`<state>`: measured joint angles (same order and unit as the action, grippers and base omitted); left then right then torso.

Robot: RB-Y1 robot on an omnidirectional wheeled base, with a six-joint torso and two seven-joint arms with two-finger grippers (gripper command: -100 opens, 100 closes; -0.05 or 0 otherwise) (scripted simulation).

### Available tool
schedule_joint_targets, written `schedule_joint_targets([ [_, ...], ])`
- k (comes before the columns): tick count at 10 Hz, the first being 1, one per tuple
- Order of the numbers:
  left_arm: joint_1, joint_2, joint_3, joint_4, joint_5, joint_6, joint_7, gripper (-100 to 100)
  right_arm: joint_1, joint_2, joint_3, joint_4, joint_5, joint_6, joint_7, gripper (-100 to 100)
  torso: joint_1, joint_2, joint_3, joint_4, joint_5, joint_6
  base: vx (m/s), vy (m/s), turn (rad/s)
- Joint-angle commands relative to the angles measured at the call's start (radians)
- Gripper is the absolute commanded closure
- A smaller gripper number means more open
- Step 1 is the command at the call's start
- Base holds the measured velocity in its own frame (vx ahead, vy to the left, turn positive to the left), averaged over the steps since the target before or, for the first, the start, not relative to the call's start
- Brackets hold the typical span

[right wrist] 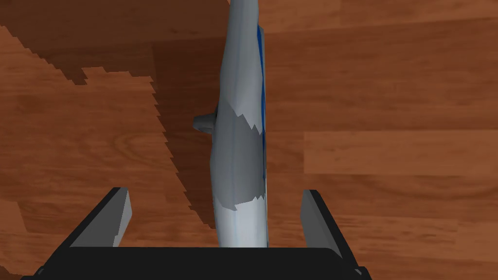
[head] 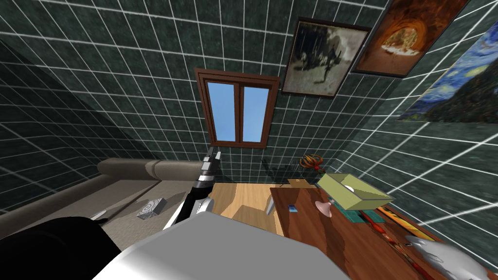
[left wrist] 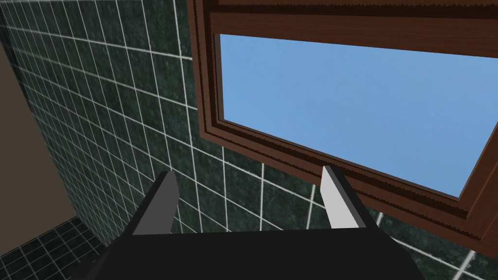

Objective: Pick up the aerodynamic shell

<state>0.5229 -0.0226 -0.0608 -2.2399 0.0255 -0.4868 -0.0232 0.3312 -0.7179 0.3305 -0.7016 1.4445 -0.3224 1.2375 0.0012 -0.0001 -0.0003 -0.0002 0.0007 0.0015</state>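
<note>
Right wrist view: the right tool [right wrist: 216, 192] hangs above a brown wooden desk [right wrist: 379, 146] with its fingers spread apart. The aerodynamic shell [right wrist: 240, 121], a long, slim grey body with a blue stripe, lies on the desk between the fingers. It touches neither finger and runs straight out ahead of the tool. The left tool [left wrist: 250, 171] is raised up in front, its fingers also apart and holding nothing.
</note>
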Motion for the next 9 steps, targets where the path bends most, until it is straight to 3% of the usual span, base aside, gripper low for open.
schedule_joint_targets([
  [1,0.000,0.000,0.000,0.000,0.000,0.000,0.000,0,0.000,0.000,0.000,0.000,0.000,0.000,0.000,-100,0.000,0.000,0.000,0.000,0.000,0.000,0.000,0.000,0.000],
  [2,0.000,0.000,0.000,0.000,0.000,0.000,0.000,0,0.000,0.000,0.001,-0.001,0.001,0.001,-0.005,0,0.001,0.001,0.001,0.000,0.000,0.000,0.000,0.000,0.000],
  [3,0.000,0.000,0.000,0.000,0.000,0.000,0.000,0,-0.005,0.036,0.013,0.016,0.005,0.032,-0.002,-100,0.001,0.001,0.001,0.000,0.000,0.000,0.015,-0.056,0.041],
  [7,0.000,0.000,0.000,0.000,0.000,0.000,0.000,0,-0.013,0.091,0.032,0.041,0.012,0.079,0.002,-100,-0.004,0.001,0.001,0.000,-0.001,0.000,0.011,-0.077,0.029],
  [8,0.000,0.000,0.000,0.000,0.000,0.000,0.000,0,-0.013,0.082,0.020,0.042,0.004,0.063,0.018,-100,-0.004,0.001,0.000,0.000,-0.001,0.000,0.005,-0.034,0.011],
  [9,0.000,0.000,0.000,0.000,0.000,0.000,0.000,0,-0.012,0.083,0.022,0.042,0.005,0.067,0.016,100,-0.002,0.001,0.001,0.000,0.000,0.000,0.000,-0.007,-0.004],
])
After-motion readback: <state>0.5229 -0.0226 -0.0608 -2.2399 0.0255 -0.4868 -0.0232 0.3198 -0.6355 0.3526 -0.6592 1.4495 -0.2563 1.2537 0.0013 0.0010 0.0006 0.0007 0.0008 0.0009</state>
